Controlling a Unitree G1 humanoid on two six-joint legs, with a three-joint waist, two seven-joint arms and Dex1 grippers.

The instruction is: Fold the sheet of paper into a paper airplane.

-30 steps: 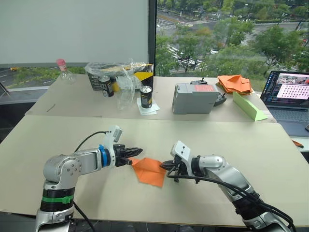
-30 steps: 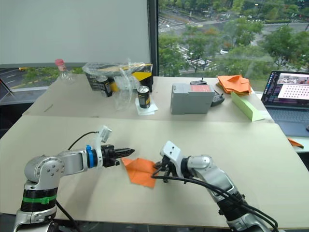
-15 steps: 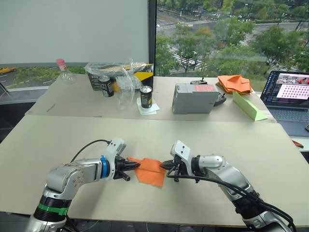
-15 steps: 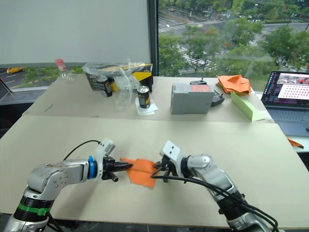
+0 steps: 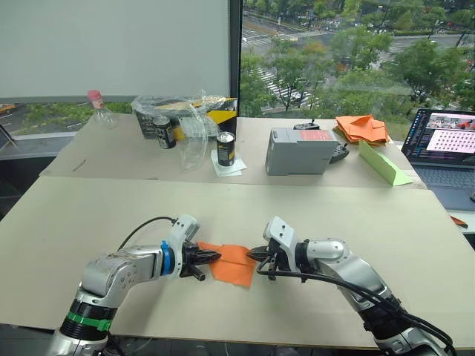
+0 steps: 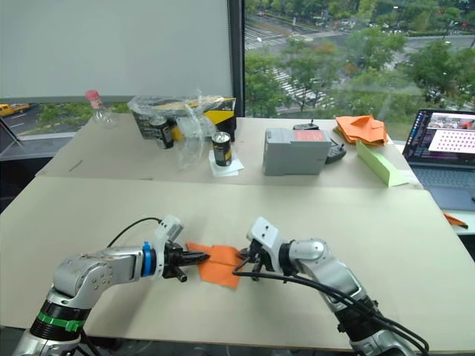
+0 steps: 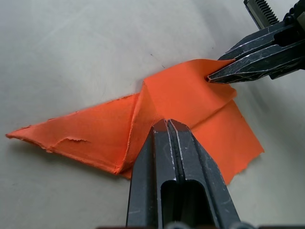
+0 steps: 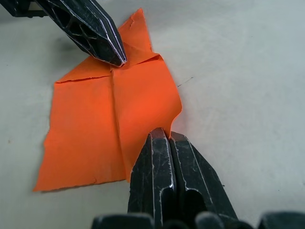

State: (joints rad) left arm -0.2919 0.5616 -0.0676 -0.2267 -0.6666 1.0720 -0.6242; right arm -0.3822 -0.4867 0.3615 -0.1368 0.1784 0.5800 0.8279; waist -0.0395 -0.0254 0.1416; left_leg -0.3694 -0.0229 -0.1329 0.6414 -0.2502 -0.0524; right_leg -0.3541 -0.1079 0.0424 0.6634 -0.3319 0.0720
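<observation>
1. Where the beige tabletop [image 5: 89, 215] nears its front edge, left black two-fingered gripper [image 5: 213, 257]: fingers pressed together on the paper's left fold.
2. Thin bright-orange folded sheet of paper [image 5: 231, 263]: lying flat between both grippers.
3. Right black two-fingered gripper [image 5: 251, 254]: fingers clamped together on the sheet's right edge.

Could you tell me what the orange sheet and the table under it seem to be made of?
The sheet looks like thin matte paper: it holds sharp creases and has a ragged, torn-looking edge. The table appears to be a matte beige board, possibly laminate or painted wood; it shows faint scuffs and no glare, so the exact material is uncertain.
</observation>
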